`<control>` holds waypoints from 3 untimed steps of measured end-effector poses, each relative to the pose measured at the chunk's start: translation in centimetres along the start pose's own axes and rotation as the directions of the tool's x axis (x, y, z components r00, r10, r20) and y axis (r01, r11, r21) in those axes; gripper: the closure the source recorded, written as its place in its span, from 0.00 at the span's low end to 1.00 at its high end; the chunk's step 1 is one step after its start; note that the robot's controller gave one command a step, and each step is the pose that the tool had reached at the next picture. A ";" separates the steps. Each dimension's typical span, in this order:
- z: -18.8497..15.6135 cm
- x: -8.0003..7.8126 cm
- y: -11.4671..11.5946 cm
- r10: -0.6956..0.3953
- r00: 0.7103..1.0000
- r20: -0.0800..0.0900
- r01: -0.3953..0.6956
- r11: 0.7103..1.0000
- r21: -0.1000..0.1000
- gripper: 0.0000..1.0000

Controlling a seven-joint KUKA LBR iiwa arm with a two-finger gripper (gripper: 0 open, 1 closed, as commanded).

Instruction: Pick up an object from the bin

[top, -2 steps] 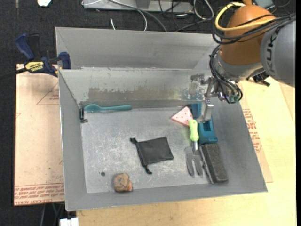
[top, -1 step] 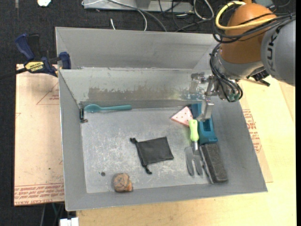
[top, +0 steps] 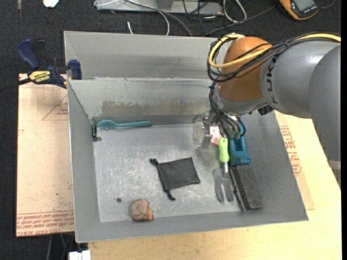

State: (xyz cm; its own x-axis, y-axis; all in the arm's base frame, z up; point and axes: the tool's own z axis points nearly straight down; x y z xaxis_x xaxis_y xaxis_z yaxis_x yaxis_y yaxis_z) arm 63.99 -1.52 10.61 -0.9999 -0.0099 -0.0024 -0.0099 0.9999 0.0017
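My gripper hangs low over the bin's back right part, just under the arm's orange cover. Right beside it, on its right, lies a fork with a green handle, its metal tines pointing toward the bin's front. Alongside the fork lies a brush with a blue handle and a dark bristle block. A dark grey cloth patch lies flat in the middle of the bin, to the gripper's front left. A small pink and white piece shows next to the gripper; I cannot tell what it belongs to.
A teal razor lies along the back wall at the left. A brownish shell-like lump sits near the front left corner. The arm comes in from the right above the bin's right wall.
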 end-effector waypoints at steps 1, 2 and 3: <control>0.0 0.0 0.0 0.000 1.000 0.000 0.000 1.000 0.001 0.00; 0.0 0.0 0.0 0.000 1.000 0.000 0.000 1.000 0.001 0.00; 1.1 2.6 2.8 -0.041 0.999 0.002 0.041 0.999 0.001 0.00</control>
State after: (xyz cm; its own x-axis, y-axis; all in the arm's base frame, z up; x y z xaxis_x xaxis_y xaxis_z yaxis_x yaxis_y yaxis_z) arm 61.35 1.30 9.47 -0.9987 -0.0509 -0.0044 -0.0509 0.9987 0.0008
